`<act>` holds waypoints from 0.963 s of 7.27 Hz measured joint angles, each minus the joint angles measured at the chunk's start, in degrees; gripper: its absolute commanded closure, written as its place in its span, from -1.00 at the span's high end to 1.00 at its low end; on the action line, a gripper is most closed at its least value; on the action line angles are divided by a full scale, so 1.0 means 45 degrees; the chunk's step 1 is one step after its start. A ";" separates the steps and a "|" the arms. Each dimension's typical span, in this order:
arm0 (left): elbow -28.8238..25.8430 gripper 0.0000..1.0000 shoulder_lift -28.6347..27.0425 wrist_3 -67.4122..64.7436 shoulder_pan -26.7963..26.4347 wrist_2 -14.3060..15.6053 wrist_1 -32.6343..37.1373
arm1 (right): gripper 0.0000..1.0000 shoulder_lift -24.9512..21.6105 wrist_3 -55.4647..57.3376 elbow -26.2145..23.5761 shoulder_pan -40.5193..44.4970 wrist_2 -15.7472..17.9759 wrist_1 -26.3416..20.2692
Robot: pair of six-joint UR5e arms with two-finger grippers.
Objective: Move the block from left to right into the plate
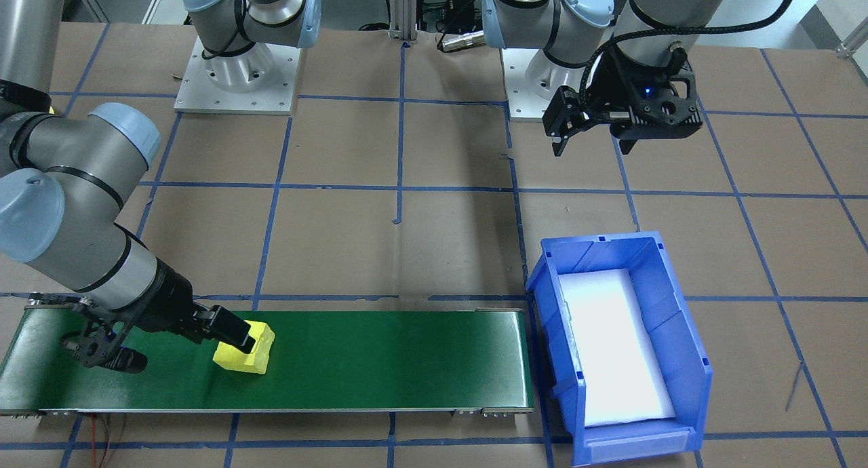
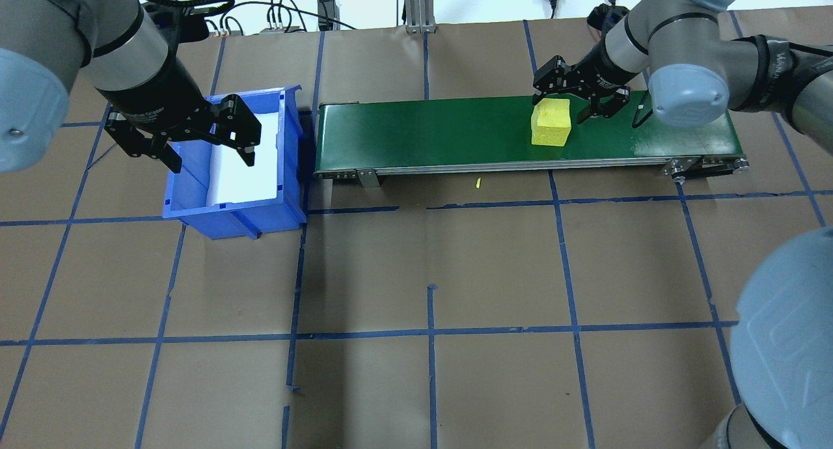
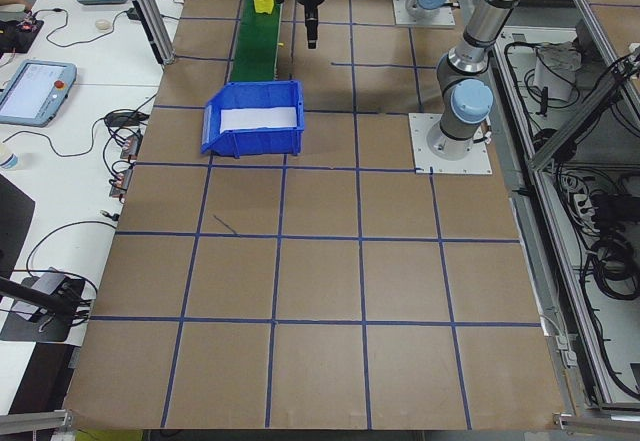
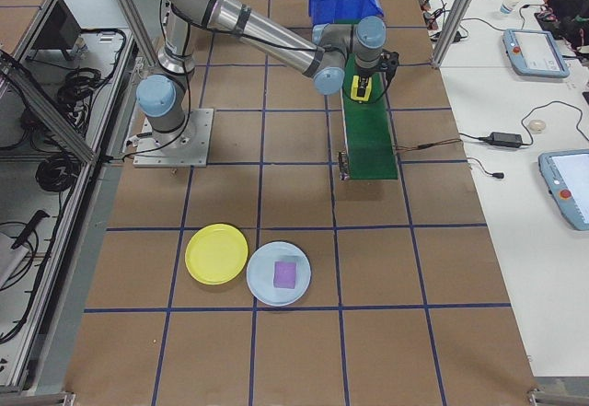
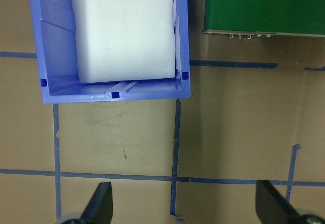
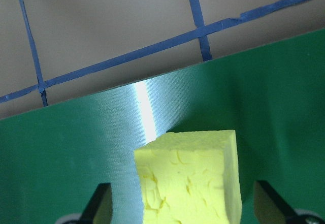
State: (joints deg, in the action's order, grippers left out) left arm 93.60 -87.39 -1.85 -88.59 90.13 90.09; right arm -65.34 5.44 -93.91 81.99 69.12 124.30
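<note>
1. Altogether one yellow block (image 2: 551, 122) shows, along with one green conveyor belt (image 2: 455, 136), one blue bin (image 2: 234, 202) with a white pad (image 2: 244, 169) inside, two round plates and two grippers.
2. Of the two plates, the yellow plate (image 4: 216, 253) lies on the brown table (image 2: 423, 273) well apart from the belt, just beside a pale blue plate (image 4: 278, 273) that carries one purple block (image 4: 285, 273).
3. The yellow block sits on the belt, toward the end far from the bin.
4. The right gripper (image 2: 565, 91) is down at the block with its fingers (image 6: 269, 206) spread: in the right wrist view one fingertip stands clear on either side of the block, not pressing it.
5. The left gripper (image 2: 211, 140) hangs released above the near edge of the bin, holding nothing, well apart from the yellow block.
</note>
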 measured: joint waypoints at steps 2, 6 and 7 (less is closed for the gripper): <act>0.0008 1.00 -0.0001 0.0013 0.0000 -0.0009 0.0001 | -0.40 0.0150 -0.1430 -0.0371 -0.0012 0.0660 0.0537; 0.0020 1.00 -0.0002 0.0020 -0.0001 -0.0010 0.0000 | -0.38 -0.0246 -0.9206 0.0355 -0.0506 0.4747 0.0835; 0.0020 1.00 -0.0002 0.0019 -0.0001 -0.0010 0.0000 | -0.38 -0.0612 -1.0489 0.0243 -0.1010 0.5552 0.0774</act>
State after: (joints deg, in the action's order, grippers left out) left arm 93.69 -87.40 -1.76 -88.59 90.09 90.09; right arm -68.09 -41.76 -92.82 77.45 94.11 127.78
